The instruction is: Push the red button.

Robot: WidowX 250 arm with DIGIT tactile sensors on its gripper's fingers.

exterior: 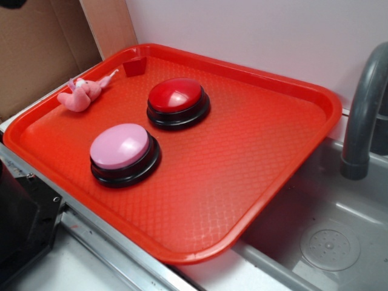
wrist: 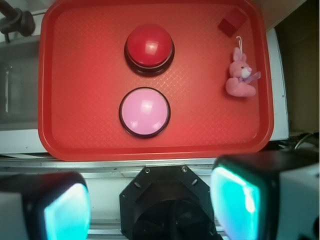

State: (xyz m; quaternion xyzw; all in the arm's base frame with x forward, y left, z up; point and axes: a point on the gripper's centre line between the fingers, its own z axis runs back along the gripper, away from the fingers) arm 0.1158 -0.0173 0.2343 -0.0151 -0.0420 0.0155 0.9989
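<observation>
The red button point(exterior: 177, 97), a glossy dark-red dome on a black round base, sits on the red tray point(exterior: 260, 157) toward its back middle. In the wrist view the red button point(wrist: 149, 46) lies at the top centre, far from my gripper point(wrist: 150, 210). My gripper is high above the robot's base, back from the tray's near edge. Its two fingers with teal pads point(wrist: 235, 202) stand wide apart with nothing between them. The gripper does not show in the exterior view.
A pink-topped button point(exterior: 123, 150) of the same shape sits in front of the red one, also in the wrist view point(wrist: 144, 111). A pink plush rabbit point(exterior: 82, 96) and a small red block point(exterior: 134, 65) lie at the tray's far corner. A sink point(exterior: 327, 242) with a grey faucet point(exterior: 364, 115) lies beside the tray.
</observation>
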